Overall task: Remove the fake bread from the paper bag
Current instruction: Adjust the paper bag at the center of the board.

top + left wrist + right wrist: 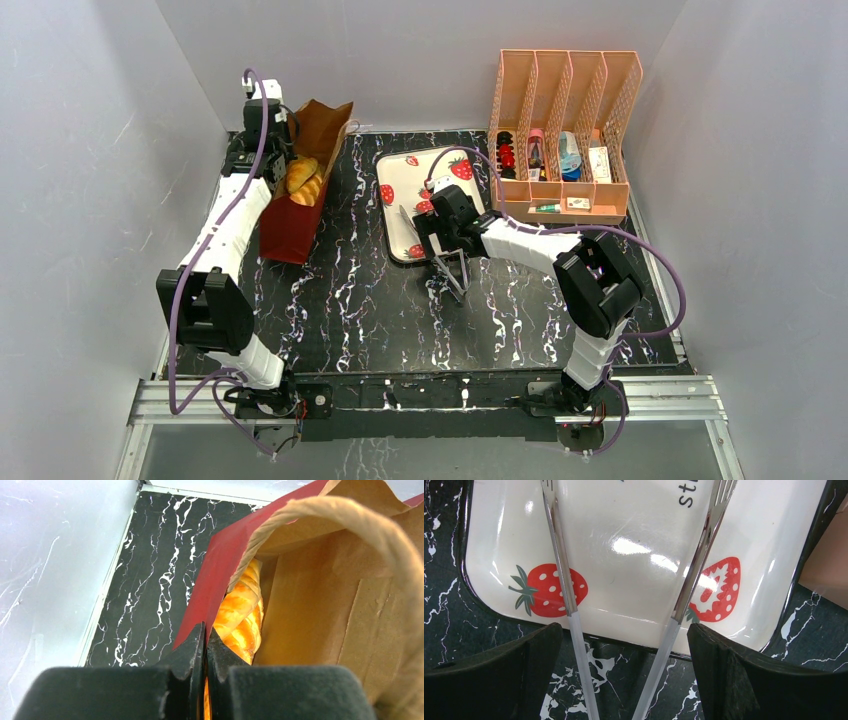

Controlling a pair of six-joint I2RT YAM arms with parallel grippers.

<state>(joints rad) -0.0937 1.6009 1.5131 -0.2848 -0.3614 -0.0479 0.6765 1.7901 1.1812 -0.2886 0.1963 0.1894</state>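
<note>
Bread first: the fake bread (303,180) sits in the mouth of the paper bag (290,228), near the far left corner of the table (380,310). Your left gripper (205,642) is right there, jaws pressed together on the bag's red rim, with the orange loaves just beyond its fingertips. Your right gripper (624,630) is well apart, at the near edge of the strawberry tray (634,580) around mid-table. Its jaws are spread wide either side of the metal tongs (561,570) and touch neither arm. From there the bread lies to the left and somewhat farther back, so the left arm is much the nearer, though it is occupied with the bag. The loaves' long axis runs roughly along the bag's, from near edge toward far edge, leaning slightly right, with their ends pointing out of the opening. Reaching in along that line looks like your best approach.
</note>
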